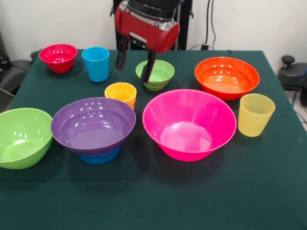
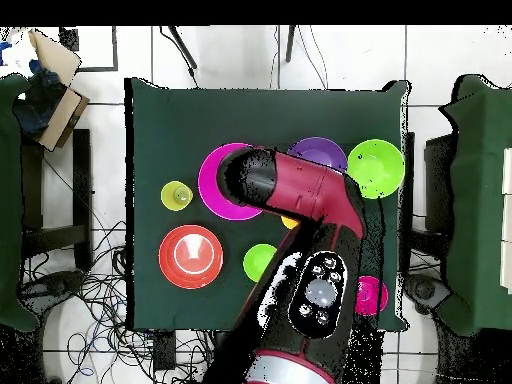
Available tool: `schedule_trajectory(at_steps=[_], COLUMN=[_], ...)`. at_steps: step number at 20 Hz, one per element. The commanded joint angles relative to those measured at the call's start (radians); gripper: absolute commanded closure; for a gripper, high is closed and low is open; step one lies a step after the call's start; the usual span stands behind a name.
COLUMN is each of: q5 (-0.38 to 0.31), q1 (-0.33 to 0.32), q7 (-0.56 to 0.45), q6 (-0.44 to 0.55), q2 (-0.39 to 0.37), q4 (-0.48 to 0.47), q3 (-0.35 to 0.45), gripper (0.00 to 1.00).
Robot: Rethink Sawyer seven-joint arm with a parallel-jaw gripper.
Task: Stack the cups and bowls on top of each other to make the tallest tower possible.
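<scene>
Very little of the tower is standing: the only stacking showing is the purple bowl (image 1: pixel 93 123) sitting on the mid blue bowl (image 1: pixel 100 156), whose rim is peeking out beneath it near the front of the table (image 1: pixel 153 201). Everything else is lying singly and apart: the big pink bowl (image 1: pixel 189 123) beside the purple one, the lime green bowl (image 1: pixel 21 136) at the table's edge, the orange bowl (image 1: pixel 226 76), the small green bowl (image 1: pixel 155 74) and the small red bowl (image 1: pixel 58 57) farther back, with the sky blue cup (image 1: pixel 96 63), the orange-yellow cup (image 1: pixel 121 94) and the pale yellow ribbed cup (image 1: pixel 255 114) all waiting upright. By this reckoning nearly the whole job is remaining. The arm is reaching down from the far side, its red wrist tilting, and the gripper (image 1: pixel 135 65) is hanging above the table between the sky blue cup and the small green bowl; its jaws are standing wide apart and holding nothing, one finger crossing in front of the small green bowl's rim.
</scene>
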Motion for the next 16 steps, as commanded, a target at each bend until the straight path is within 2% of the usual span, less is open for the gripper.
schedule_trajectory(at_steps=[1, 10, 16], q5=[0.018, 0.070, 0.110], q1=[-0.001, 0.032, 0.055], q7=[0.041, 0.149, 0.214], q6=[0.276, 0.415, 0.416], q2=[-0.025, 0.075, 0.142], q4=[-0.126, -0.347, -0.438], q3=[0.129, 0.144, 0.131], gripper=[0.00, 0.00, 0.00])
